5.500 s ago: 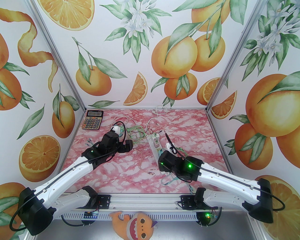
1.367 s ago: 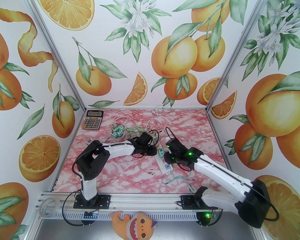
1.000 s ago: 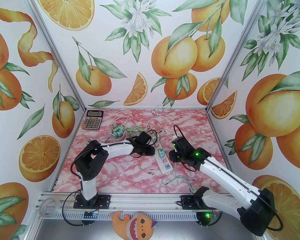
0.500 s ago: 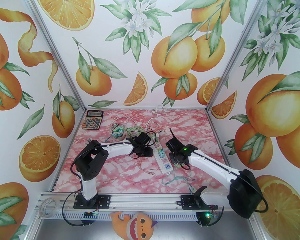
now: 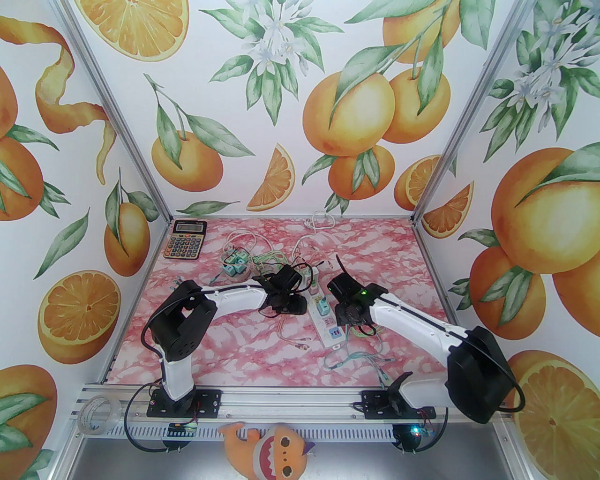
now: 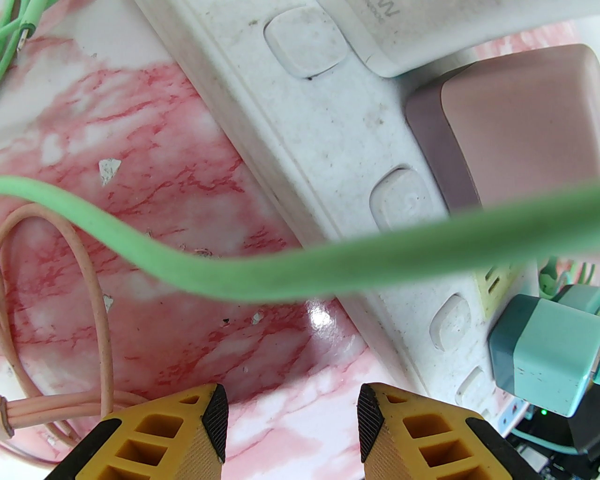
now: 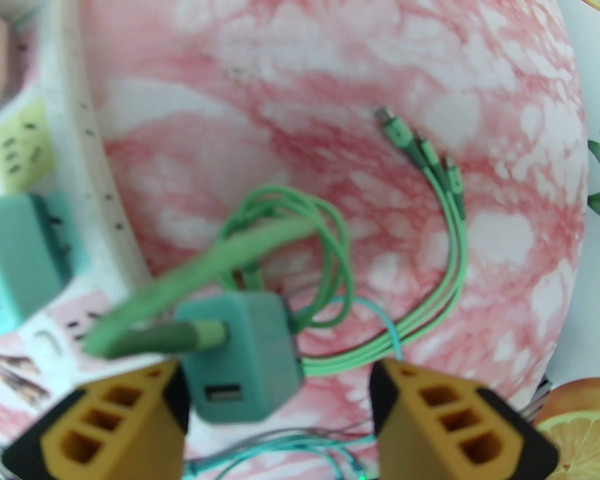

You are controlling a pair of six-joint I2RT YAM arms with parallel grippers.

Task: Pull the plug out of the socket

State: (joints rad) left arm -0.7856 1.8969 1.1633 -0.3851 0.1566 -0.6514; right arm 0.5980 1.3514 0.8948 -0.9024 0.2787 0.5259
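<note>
Right wrist view: right jaws stand wide apart, gripping nothing. Yellow honeycomb fingers (image 7: 117, 422) frame a teal cube plug (image 7: 243, 356). It sits close against the finger on the view's left, with a clear gap to the other. A thick green cable (image 7: 197, 272) runs out of its face, and a free USB port shows below. The plug is out of its socket, at the edge of the long white power strip (image 7: 89, 187). Focus is too soft to tell whether it touches the bench. A 2nd teal plug (image 7: 33, 253) is seated in the strip further along. A green 3-headed charging lead (image 7: 450, 225) lies loose on the pink marbled bench (image 7: 468, 93).

Left wrist view: left jaws partly open, nothing between the black pads (image 6: 213, 422), bare bench below. Just beyond lies the strip, with a mauve square plug (image 6: 515, 126) and the 2nd teal plug seated in it and a white adapter (image 6: 422, 28) past them. A peach cable loop (image 6: 93, 304) lies on the bench beside the strip.

Top external view: the 2 wrists flank the strip, left arm on its left side, right arm over its right edge. A black desk calculator (image 5: 185, 239) sits at the far left corner, with a cluster of loose teal plugs (image 5: 234, 267) near it.
</note>
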